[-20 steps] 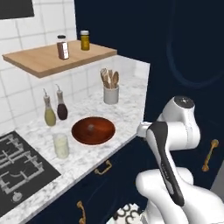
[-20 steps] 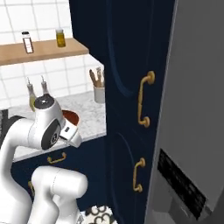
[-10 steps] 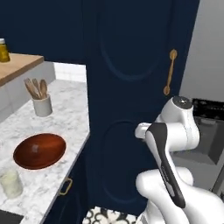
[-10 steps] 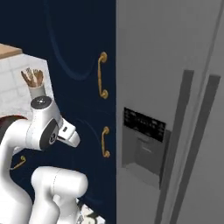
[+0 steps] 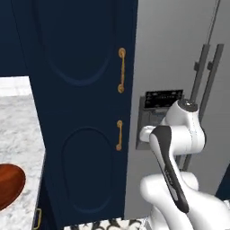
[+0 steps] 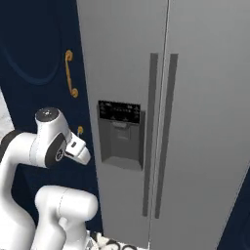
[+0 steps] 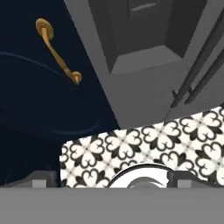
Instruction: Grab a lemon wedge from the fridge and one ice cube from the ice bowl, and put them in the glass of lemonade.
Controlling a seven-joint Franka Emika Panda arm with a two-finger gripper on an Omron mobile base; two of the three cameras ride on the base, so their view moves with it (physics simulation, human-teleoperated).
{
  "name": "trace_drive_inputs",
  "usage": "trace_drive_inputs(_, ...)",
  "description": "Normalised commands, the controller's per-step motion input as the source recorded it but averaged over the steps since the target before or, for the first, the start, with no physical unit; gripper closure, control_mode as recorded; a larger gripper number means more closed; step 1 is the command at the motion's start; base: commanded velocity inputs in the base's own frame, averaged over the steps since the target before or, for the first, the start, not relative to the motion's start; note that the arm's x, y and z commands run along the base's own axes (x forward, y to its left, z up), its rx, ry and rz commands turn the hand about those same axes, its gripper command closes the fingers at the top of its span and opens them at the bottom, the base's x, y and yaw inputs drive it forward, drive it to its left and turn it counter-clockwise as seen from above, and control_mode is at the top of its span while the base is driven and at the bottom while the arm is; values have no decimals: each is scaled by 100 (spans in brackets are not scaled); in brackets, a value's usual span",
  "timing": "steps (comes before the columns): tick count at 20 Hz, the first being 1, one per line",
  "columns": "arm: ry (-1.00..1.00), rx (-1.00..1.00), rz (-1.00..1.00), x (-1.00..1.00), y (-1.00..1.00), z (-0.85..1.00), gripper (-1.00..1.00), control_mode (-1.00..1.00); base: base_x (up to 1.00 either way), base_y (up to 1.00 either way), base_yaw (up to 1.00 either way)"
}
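The tall grey steel fridge stands straight ahead, both doors shut, with its two long dark handles side by side and the dark dispenser panel on the left door. It also appears at the right of the left base view, fridge. The lemon wedge is hidden. A slice of the reddish-brown ice bowl shows at the lower left edge. The glass of lemonade is out of view. My gripper is open and empty, pointing down at the floor in front of the fridge, with the arm folded close to the base.
A tall navy cabinet with gold handles stands between the marble counter and the fridge. Black-and-white patterned floor tiles lie below the hand. The dispenser recess sits just ahead of the hand.
The base has turned right, so the whole view shifted: counter, shelf and utensil pot slid out to the left and the fridge came into view. The arm kept its folded pose, gripper still open.
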Motion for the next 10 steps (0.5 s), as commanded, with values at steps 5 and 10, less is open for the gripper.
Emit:
trace_drive_inputs(5,0,0,0,0,0,0,-100,100,-82,-86,-9)
trace_drive_inputs(10,0,0,0,0,0,0,-100,100,-21,-86,6)
